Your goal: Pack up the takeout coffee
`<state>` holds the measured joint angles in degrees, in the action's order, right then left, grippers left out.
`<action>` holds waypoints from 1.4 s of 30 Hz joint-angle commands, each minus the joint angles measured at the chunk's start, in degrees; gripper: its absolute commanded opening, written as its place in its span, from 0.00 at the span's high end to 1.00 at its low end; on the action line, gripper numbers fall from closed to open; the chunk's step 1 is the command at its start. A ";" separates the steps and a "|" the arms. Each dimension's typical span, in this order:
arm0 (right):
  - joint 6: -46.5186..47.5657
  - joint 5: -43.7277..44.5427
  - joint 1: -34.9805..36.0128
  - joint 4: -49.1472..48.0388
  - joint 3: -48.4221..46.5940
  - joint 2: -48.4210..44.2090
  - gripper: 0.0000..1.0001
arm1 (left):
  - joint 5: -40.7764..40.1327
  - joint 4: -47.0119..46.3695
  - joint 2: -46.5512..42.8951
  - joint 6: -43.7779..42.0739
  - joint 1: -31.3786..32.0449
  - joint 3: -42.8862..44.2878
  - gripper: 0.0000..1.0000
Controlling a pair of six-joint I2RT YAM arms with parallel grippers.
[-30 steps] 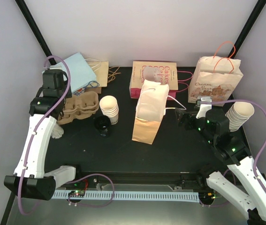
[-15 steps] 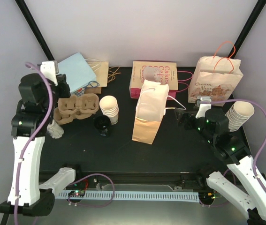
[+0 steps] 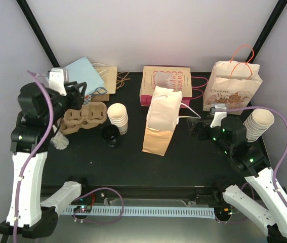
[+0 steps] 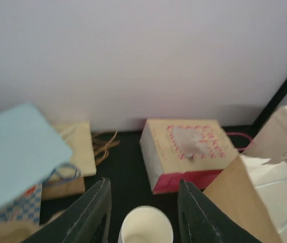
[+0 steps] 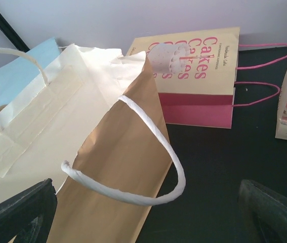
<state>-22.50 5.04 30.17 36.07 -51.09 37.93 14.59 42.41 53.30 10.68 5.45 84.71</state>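
The left claw (image 4: 143, 185) hangs raised near the left edge of the worktop (image 3: 183, 162), close to the carrier (image 3: 85, 116). Its fingers stand partly apart, released, with nothing between them. In its wrist view the open mouth of a cream cup shows low between the fingers, well below them.

The lid (image 3: 110, 135), round and black, sits on the worktop left of centre, just in front of a short cup stack (image 3: 118, 117). Whether the two touch I cannot tell. The carrier lies left of that stack, toward the left edge. A single cup apart from the stacks I cannot pick out. A pale thing (image 3: 59, 143) lies at the left edge, partly behind the left arm, too unclear to name.

A bag (image 3: 159, 124), cream on its face and brown on its side, stands upright at the worktop's centre. The right claw (image 5: 147, 187) is just right of it, fingers spread wide, released. The bag's white handle loop shows between them, unclamped. A second cup stack (image 3: 259, 124) leans near the right edge, beside the right arm.

Along the back edge, a blue bag (image 3: 85, 76) lies at the left corner on a tan bag (image 3: 110, 78). A flat Cakes bag (image 3: 166, 83) with pink handles lies in the middle. A printed bag (image 3: 232, 86) with orange handles stands at the right corner.
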 commanded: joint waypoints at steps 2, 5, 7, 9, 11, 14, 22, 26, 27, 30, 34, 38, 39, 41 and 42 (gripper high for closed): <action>-0.61 -0.82 -0.02 0.43 -0.79 -1.21 0.00 | -10.57 12.76 9.69 -0.69 -0.44 -3.93 0.58; -0.38 -0.56 -0.03 1.27 -1.06 -1.69 0.00 | -12.87 13.46 13.63 -1.39 -1.73 -7.88 0.51; -0.12 -0.38 -0.15 1.76 -1.44 -1.64 0.00 | -15.02 12.39 15.74 -2.02 -2.58 -9.74 0.43; 0.09 -0.39 -0.01 2.05 -1.91 -1.67 0.00 | -16.66 11.77 18.14 -2.54 -3.19 -10.46 0.30; 0.18 -0.38 -0.03 2.18 -2.41 -1.59 0.00 | -17.46 11.57 20.79 -2.89 -3.85 -10.34 0.20; 0.18 -0.67 -0.03 2.16 -2.95 -1.31 0.00 | -17.14 11.96 25.78 -3.53 -5.26 -9.48 0.12; 0.52 -0.99 -0.05 2.85 -3.75 -1.24 0.00 | -11.26 15.91 38.35 -4.15 -7.68 -2.94 0.14; 0.75 -0.60 -0.10 3.29 -4.01 -1.43 0.00 | -12.77 14.78 39.39 -4.17 -7.69 -2.80 0.16; 0.79 -0.52 -0.04 3.30 -4.03 -1.39 0.00 | -13.44 14.68 39.65 -4.15 -7.69 -2.79 0.17; 0.79 -0.42 -0.03 3.24 -3.85 -1.39 0.00 | -14.32 14.81 40.73 -4.21 -7.69 -2.53 0.25; 0.63 -0.55 -0.03 3.00 -3.62 -1.37 0.00 | -15.83 15.03 41.14 -4.27 -7.72 -2.62 0.37; 0.44 -0.39 -0.01 3.07 -3.41 -1.50 0.00 | -17.61 14.93 41.05 -4.19 -7.70 -2.94 0.38; 0.44 -0.38 -0.02 3.16 -3.40 -1.56 0.00 | -17.97 14.97 41.20 -4.17 -7.70 -2.83 0.38; 0.44 -0.31 -0.04 3.33 -3.53 -1.75 0.00 | -18.59 14.98 41.51 -4.13 -7.66 -2.83 0.39; 0.44 -0.25 0.04 3.45 -3.51 -1.80 0.00 | -18.73 15.02 41.65 -4.17 -7.73 -2.82 0.42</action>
<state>-22.57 4.34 30.17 39.05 -53.69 36.93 -1.72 56.16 94.21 7.05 -2.13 79.85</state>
